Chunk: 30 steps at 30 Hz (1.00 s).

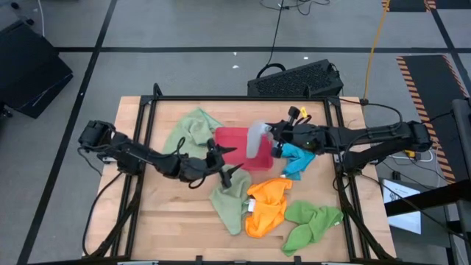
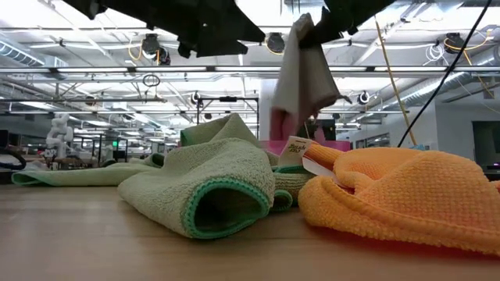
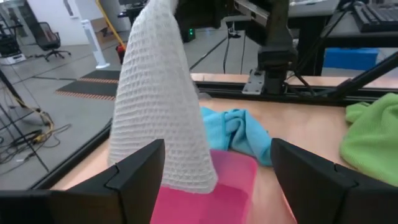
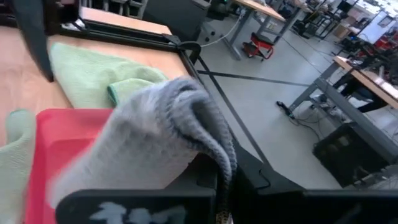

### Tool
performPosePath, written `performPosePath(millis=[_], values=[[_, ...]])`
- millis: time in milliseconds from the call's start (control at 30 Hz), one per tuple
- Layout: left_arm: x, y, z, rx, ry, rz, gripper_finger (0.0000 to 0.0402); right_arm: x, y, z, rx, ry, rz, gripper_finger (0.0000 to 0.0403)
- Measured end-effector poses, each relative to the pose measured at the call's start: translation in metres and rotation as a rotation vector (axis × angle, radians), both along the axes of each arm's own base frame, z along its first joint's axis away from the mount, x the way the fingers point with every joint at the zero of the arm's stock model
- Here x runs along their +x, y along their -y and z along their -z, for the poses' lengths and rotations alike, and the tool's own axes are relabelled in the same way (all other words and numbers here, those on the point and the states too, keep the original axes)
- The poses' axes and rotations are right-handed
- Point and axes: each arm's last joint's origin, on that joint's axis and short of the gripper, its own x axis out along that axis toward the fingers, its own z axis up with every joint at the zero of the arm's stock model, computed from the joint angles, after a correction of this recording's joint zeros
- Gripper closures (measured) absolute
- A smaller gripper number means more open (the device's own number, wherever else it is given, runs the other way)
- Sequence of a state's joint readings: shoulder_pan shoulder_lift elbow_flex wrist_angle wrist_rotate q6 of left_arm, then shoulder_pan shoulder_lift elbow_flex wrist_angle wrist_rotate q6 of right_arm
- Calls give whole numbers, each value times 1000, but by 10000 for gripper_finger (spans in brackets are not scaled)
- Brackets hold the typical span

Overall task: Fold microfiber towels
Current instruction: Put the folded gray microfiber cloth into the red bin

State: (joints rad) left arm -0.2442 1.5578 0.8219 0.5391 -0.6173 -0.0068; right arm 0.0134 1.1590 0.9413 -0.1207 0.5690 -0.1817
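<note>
A grey-blue towel (image 1: 257, 140) hangs over the red tray (image 1: 234, 140) at mid-table, with my right gripper (image 1: 271, 132) shut on its top. My left gripper (image 1: 229, 166) is open and level, just to the tray's left, pointing at the hanging towel (image 3: 158, 106) without touching it. A bright blue towel (image 1: 296, 159) lies crumpled right of the tray. Sage green towels lie at the far left (image 1: 193, 129) and near the front (image 1: 229, 200). Orange (image 1: 266, 207) and bright green (image 1: 313, 224) towels lie bunched at the front right. My right gripper pinches the grey-blue towel's bunched upper end (image 2: 306, 31) between its shut fingers, coming nearly level from the table's right. Several layers gather at the hold. The towel hangs slack below the fingers, its lower end (image 2: 286, 125) down at the tray; whether it touches, I cannot tell.
A black metal frame (image 1: 335, 110) runs round the wooden table. A dark keyboard-like case (image 1: 294, 79) sits beyond the far edge. Bare wood (image 1: 169, 221) lies at the front left. The sage green towel (image 2: 205, 186) and orange towel (image 2: 406, 199) lie close to the low camera.
</note>
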Motion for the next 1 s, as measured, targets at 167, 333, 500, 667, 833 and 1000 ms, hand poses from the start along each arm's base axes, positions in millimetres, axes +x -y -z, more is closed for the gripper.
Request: performPosePath(millis=[167, 333, 500, 667, 833, 1000], values=[[2, -10, 0, -7, 3, -18, 83, 4, 7, -6, 24, 82, -19, 399], [3, -16, -1, -60, 30, -42, 74, 11, 13, -4, 15, 107, -18, 399], [5, -15, 7, -62, 3, -49, 84, 24, 15, 6, 28, 93, -54, 399], [8, -14, 17, -103, -14, -63, 95, 37, 16, 18, 29, 80, -61, 399], [6, -14, 27, -95, -82, -145, 92, 46, 19, 30, 37, 51, -49, 399], [4, -15, 33, -133, -125, -145, 77, 51, 21, 35, 58, 62, -60, 399]])
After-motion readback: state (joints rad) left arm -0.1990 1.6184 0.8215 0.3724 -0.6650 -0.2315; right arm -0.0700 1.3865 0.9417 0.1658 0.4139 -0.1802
